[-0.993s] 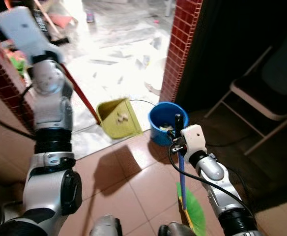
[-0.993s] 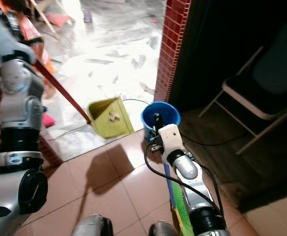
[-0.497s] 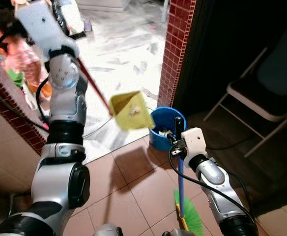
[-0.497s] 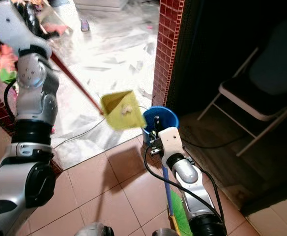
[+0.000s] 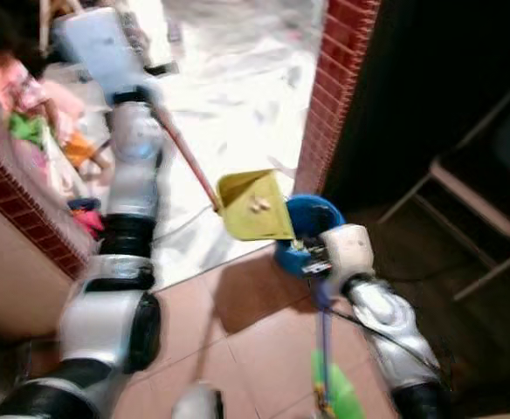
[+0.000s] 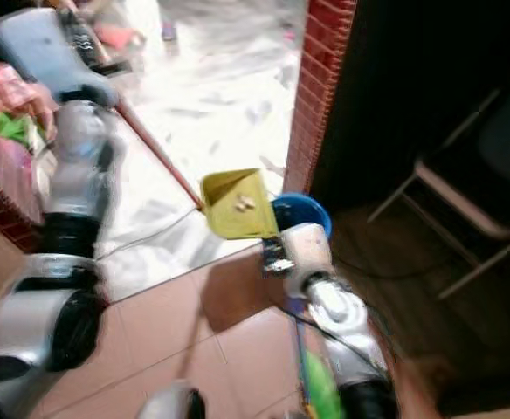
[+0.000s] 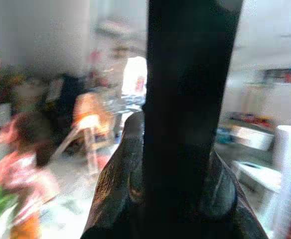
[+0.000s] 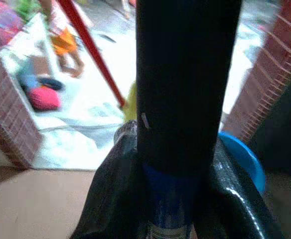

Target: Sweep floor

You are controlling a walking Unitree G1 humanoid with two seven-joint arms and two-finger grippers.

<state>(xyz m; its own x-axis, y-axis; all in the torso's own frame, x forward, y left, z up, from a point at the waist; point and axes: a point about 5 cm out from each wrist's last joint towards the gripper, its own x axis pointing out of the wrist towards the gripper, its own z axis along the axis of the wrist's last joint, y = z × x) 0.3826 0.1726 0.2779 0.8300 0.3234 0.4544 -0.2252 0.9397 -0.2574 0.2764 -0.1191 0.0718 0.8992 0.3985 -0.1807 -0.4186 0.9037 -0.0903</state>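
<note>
Your left claw (image 5: 141, 39) was raised high, at about 10 o'clock in the head views, and it was clamped on the red handle (image 5: 185, 161) of the yellow dustpan (image 5: 253, 205). In the left wrist view the black fingers (image 7: 185, 99) pressed together around something dark, but the blur hid the details. You held the dustpan up in the air, tilted, with its lower edge just over the rim of the blue bucket (image 5: 312, 218). A few pale scraps (image 5: 258, 204) lay inside the pan.

Your right claw (image 5: 320, 271) was low, at about 5 o'clock, and closed around the blue pole of the broom (image 5: 325, 349). The right wrist view showed the fingers (image 8: 185, 84) clamped on this blue pole (image 8: 168, 209). The green bristles (image 5: 338, 393) stood on the brown tiled floor (image 5: 246, 332), near the robot's feet.

The bucket sat on the floor just beside the red brick pillar (image 5: 338, 87). Beyond it, at 12 o'clock, was a bright marble floor (image 5: 237, 87). A folding chair (image 5: 491, 201) stood in the dark area at 3 o'clock. At 10 o'clock you could see a person (image 5: 24, 87) in pink clothes behind a low brick wall (image 5: 19, 209). Both head views were blurred.
</note>
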